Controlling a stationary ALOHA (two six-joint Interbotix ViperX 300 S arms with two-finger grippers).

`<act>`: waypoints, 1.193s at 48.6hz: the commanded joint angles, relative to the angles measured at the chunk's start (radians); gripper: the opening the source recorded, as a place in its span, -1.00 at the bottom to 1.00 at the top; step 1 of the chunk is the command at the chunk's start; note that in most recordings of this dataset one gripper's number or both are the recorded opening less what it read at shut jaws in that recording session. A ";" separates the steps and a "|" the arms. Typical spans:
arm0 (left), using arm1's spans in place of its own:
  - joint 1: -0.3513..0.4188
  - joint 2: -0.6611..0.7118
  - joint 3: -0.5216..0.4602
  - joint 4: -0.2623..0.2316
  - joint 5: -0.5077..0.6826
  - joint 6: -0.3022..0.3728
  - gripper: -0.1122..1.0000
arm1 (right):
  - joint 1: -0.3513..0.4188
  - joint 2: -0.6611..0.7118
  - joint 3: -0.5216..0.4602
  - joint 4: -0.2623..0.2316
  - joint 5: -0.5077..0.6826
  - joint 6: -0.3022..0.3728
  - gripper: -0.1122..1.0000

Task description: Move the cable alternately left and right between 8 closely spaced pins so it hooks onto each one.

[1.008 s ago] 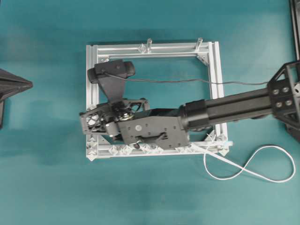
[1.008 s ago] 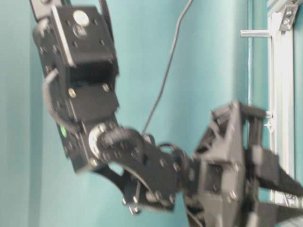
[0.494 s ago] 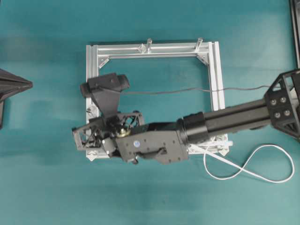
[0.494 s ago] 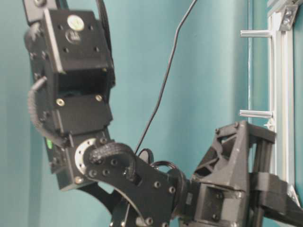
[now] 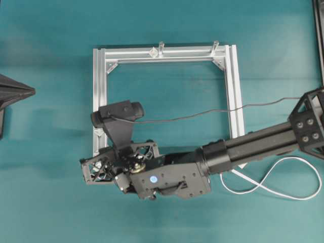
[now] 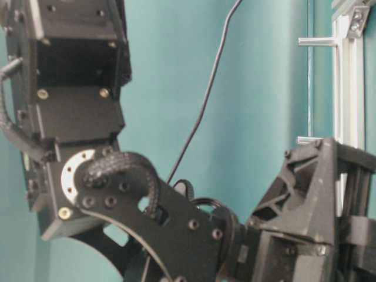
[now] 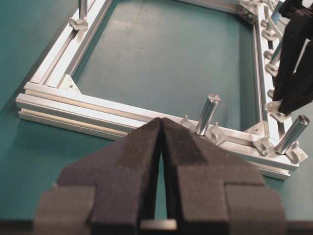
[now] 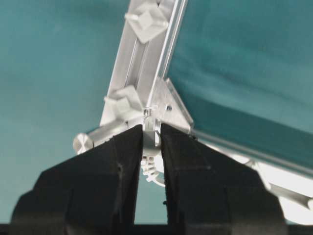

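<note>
Starting at the left, we keep our left gripper (image 7: 161, 161) parked off the aluminium frame (image 5: 99, 91), its pads pressed together on nothing, so it does not disturb the weaving. Our right gripper (image 8: 151, 147) is at the frame's lower left corner and pinches the pale plug end of the cable (image 8: 150, 128) between nearly closed pads, so the cord stays taut along the rail with the pins (image 7: 270, 34). The slack of the cable lies looped on the table beyond the frame's lower right corner.
</note>
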 commanded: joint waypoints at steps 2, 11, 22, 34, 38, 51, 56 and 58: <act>-0.002 0.015 -0.029 0.003 -0.005 -0.005 -0.80 | 0.015 -0.021 -0.028 -0.003 0.000 0.002 -0.52; -0.002 0.015 -0.029 0.002 -0.005 -0.005 -0.80 | 0.018 -0.021 -0.029 -0.002 0.002 0.002 -0.52; -0.002 0.015 -0.029 0.002 -0.005 -0.005 -0.80 | 0.018 -0.021 -0.029 -0.003 0.003 0.002 -0.52; -0.002 0.015 -0.029 0.002 -0.005 -0.005 -0.80 | 0.018 -0.021 -0.029 -0.003 0.002 0.000 -0.52; -0.002 0.015 -0.029 0.002 -0.005 -0.005 -0.80 | 0.018 -0.021 -0.029 -0.003 0.002 0.002 -0.52; -0.002 0.015 -0.028 0.002 -0.005 -0.005 -0.80 | 0.041 -0.021 -0.035 -0.003 0.002 0.002 -0.52; -0.002 0.015 -0.029 0.002 -0.005 -0.005 -0.80 | 0.054 -0.021 -0.037 -0.002 0.005 0.003 -0.52; -0.002 0.015 -0.028 0.002 -0.005 -0.005 -0.80 | 0.060 -0.021 -0.037 -0.003 0.008 0.003 -0.52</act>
